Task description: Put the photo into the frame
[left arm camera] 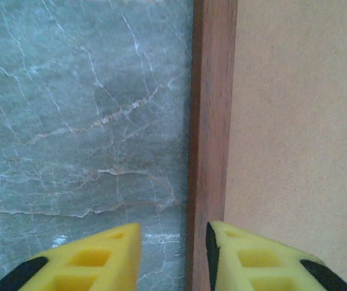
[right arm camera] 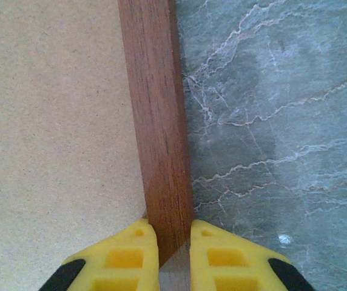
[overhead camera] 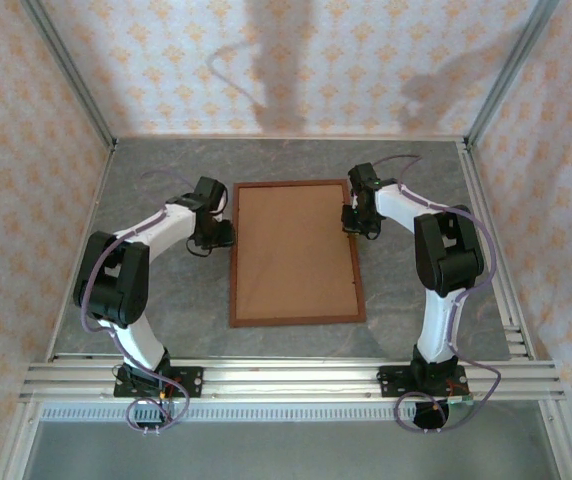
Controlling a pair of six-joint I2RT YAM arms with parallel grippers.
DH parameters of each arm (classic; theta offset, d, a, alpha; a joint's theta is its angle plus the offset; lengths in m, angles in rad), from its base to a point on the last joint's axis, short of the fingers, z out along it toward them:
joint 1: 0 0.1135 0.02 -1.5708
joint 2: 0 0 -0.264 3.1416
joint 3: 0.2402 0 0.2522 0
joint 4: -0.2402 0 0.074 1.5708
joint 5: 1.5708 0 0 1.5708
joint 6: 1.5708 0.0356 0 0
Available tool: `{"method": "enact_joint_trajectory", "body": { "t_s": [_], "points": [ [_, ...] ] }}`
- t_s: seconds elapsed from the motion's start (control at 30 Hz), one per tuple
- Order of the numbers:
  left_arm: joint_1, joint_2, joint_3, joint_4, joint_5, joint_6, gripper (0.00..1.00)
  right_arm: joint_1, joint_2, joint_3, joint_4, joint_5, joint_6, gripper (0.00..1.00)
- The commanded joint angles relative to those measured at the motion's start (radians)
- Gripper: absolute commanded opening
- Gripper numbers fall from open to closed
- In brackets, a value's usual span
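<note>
The frame [overhead camera: 297,319] lies flat in the middle of the table, its opening covered by a plain brown backing board [overhead camera: 294,250]. The photo is hidden. My left gripper [overhead camera: 223,233] is at the frame's left rail [left arm camera: 210,121]. It is open [left arm camera: 173,235], with one yellow finger over the table and the other over the rail's inner edge and the board [left arm camera: 295,121]. My right gripper [overhead camera: 352,220] is at the right rail. In the right wrist view it is shut [right arm camera: 173,233] on the rail [right arm camera: 155,109], a finger pressing each side, with the board [right arm camera: 52,121] to the left.
The grey marbled tabletop [overhead camera: 166,300] surrounds the frame. Aluminium rails [overhead camera: 286,378] run along the near edge, and patterned walls enclose the back and sides.
</note>
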Motion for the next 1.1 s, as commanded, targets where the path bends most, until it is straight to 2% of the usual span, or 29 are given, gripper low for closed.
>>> {"method": "enact_joint_trajectory", "body": {
  "t_s": [0.0,0.57,1.07],
  "points": [
    [-0.014,-0.01,-0.023,0.027,0.023,-0.009,0.31,0.013,0.046,-0.006,-0.002,0.028,0.0,0.14],
    [-0.03,0.052,-0.044,0.051,0.053,-0.004,0.25,0.013,0.049,-0.006,-0.002,0.03,-0.001,0.14],
    [-0.072,0.124,-0.064,0.099,0.074,-0.01,0.26,0.013,0.05,-0.005,-0.001,0.02,0.004,0.14]
  ]
}}
